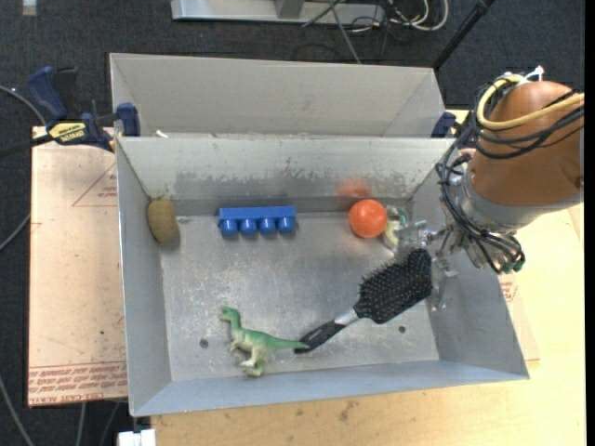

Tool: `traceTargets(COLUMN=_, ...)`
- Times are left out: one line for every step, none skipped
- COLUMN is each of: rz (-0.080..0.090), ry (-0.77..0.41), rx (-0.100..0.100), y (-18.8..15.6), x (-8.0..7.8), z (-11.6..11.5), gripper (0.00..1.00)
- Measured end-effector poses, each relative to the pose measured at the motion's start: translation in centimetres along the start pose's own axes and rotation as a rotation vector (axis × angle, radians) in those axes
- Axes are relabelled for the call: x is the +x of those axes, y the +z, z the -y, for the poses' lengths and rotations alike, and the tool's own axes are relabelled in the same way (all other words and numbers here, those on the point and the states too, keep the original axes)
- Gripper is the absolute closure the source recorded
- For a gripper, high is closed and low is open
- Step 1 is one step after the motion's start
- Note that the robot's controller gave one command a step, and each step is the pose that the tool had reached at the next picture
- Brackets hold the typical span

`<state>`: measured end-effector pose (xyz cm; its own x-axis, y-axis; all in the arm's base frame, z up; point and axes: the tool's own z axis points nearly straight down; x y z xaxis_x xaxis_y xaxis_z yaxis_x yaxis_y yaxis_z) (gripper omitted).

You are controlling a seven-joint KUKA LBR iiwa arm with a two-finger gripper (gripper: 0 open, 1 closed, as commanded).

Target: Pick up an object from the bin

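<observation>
My gripper hangs low at the bin's right side, under the arm's orange cover. It is just above the right end of a black hairbrush's bristled head. The brush lies diagonally, its handle running down-left towards the bin's front. An orange ball rests against the back wall, left of the gripper. A small pale green and white thing sits between the ball and the gripper, partly hidden.
A green toy dinosaur lies near the front wall, its tail by the brush handle. A blue ridged block and a brown oval, kiwi-like thing sit along the back wall at the left.
</observation>
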<state>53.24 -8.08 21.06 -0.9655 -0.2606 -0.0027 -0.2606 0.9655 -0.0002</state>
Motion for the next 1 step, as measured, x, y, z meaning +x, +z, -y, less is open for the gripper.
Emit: traceTargets(rz=0.0, ry=0.0, rx=0.0, y=0.0, x=0.0, z=0.0, gripper=1.0)
